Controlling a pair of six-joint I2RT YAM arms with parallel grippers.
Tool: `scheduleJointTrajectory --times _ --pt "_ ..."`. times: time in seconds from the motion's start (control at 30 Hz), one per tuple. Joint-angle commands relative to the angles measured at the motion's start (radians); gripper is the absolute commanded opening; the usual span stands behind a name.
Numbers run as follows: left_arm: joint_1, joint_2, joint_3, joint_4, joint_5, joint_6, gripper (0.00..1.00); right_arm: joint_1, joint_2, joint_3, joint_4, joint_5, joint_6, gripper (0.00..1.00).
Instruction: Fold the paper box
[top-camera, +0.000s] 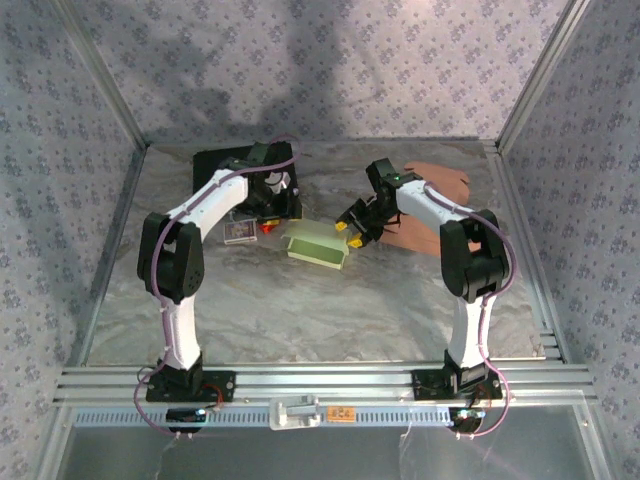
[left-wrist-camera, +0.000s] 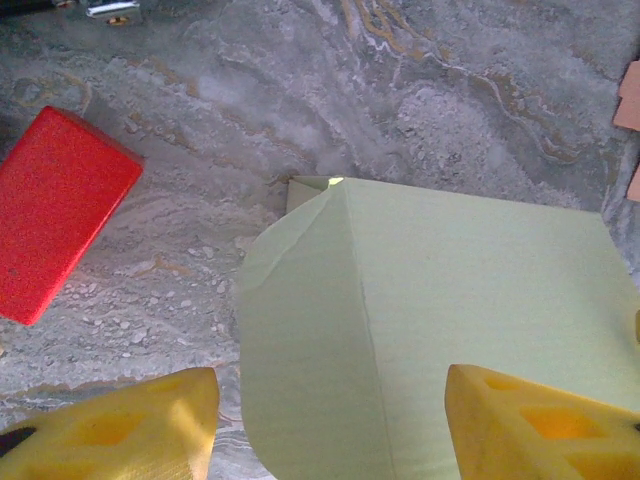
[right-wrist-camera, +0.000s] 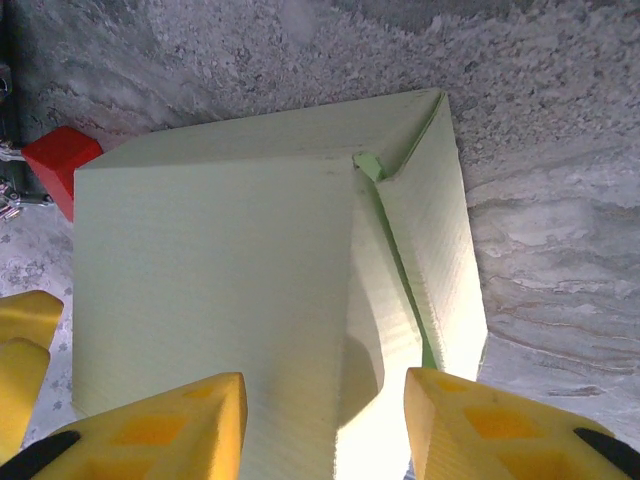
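Observation:
The pale green paper box (top-camera: 318, 247) lies in the middle of the table, partly folded. My left gripper (top-camera: 274, 218) hovers at its left end. In the left wrist view its yellow fingers (left-wrist-camera: 120, 430) stand wide apart, with the box's rounded side flap (left-wrist-camera: 300, 330) below the gap and nothing gripped. My right gripper (top-camera: 352, 230) is at the box's right end. In the right wrist view its fingers (right-wrist-camera: 500, 430) straddle the folded end flap (right-wrist-camera: 375, 290) of the box (right-wrist-camera: 210, 280), with daylight on both sides.
A red block (left-wrist-camera: 55, 225) lies just left of the box. A small card-like item (top-camera: 240, 232) sits beside it, and a black pad (top-camera: 215, 165) lies at the back left. A tan mat (top-camera: 440, 185) lies at the back right. Patterned walls enclose the table.

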Motion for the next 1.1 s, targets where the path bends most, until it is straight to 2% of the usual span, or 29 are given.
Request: scheduleJointTrajectory --times 0.0,0.33,1.07 --pt "-0.006 0.011 0.017 -0.002 0.033 0.006 0.61 -0.005 -0.014 -0.01 0.005 -0.025 0.017 0.47" --pt "-0.036 0.018 -0.006 0.036 0.061 -0.019 0.58 -0.006 -0.006 -0.003 0.034 -0.036 0.049 0.46" --pt "-0.016 -0.006 -0.046 0.003 -0.016 -0.006 0.61 0.001 -0.004 -0.016 0.054 -0.038 0.059 0.46"
